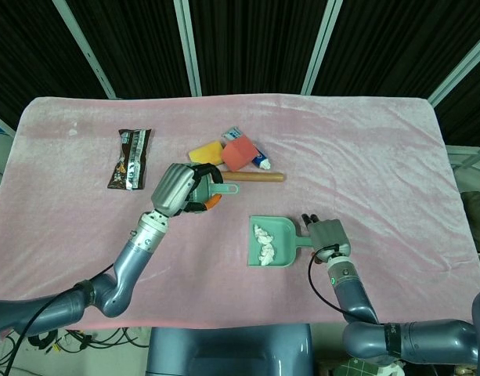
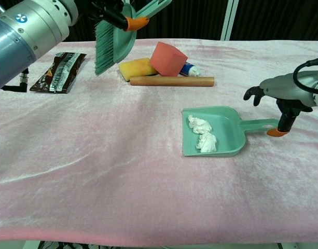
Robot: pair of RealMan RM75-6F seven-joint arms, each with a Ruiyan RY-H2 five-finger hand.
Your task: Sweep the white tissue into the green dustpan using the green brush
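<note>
The pink velvet-covered counter carries a flat green plastic dustpan, and both crumpled white tissue wads lie inside it at 9 o'clock, so sweeping looks finished. The left hand grips the green bristled brush aloft at 10 o'clock of the pan. To finish well, lower it gently onto bare cloth, well apart from the brown snack wrapper. The right hand hovers over the pan handle at 3 o'clock, fingers spread, seemingly holding nothing.
</note>
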